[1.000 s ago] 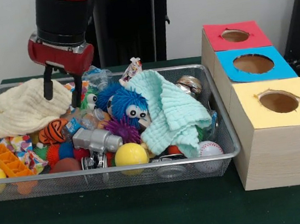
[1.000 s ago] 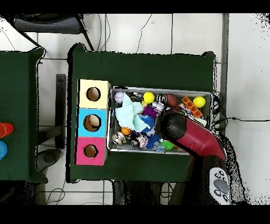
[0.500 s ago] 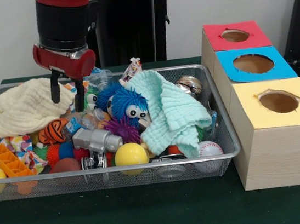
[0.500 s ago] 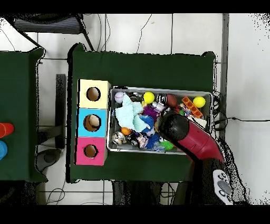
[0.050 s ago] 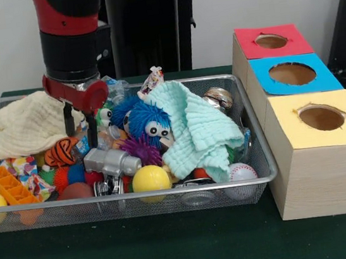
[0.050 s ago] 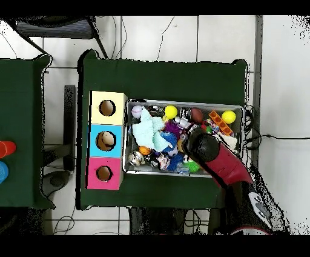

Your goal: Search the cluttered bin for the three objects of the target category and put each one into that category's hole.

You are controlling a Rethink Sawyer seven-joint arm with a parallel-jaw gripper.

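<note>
Fingers on my gripper (image 5: 79,130) hang fully open in the front view, two dark prongs pointing straight down into the wire bin (image 5: 256,176), and I see nothing held between them. Their tips sit among the clutter just beside the orange striped ball (image 5: 60,152) and just above the grey toy (image 5: 110,164), with the cream cloth (image 5: 26,126) touching or nearly touching the left prong. I cannot tell which category is the target, so I judge the pick to be whatever lies directly under the tips; the move is mostly a drop with a slight sideways shift toward the boxes. The blue fuzzy toy (image 5: 143,120) and mint cloth (image 5: 201,129) lie off to the side toward the boxes. The red box (image 5: 271,41), blue box (image 5: 293,74) and yellow box (image 5: 322,117) stand in a row beside the bin on the green surface (image 5: 176,250), holes up.

Overhead, the arm (image 6: 221,163) hides the fingers entirely, so grip width is unreadable there. What it does give me is the layout: the three holes run along the bin's short side, well apart from the gripper's end of the bin.
</note>
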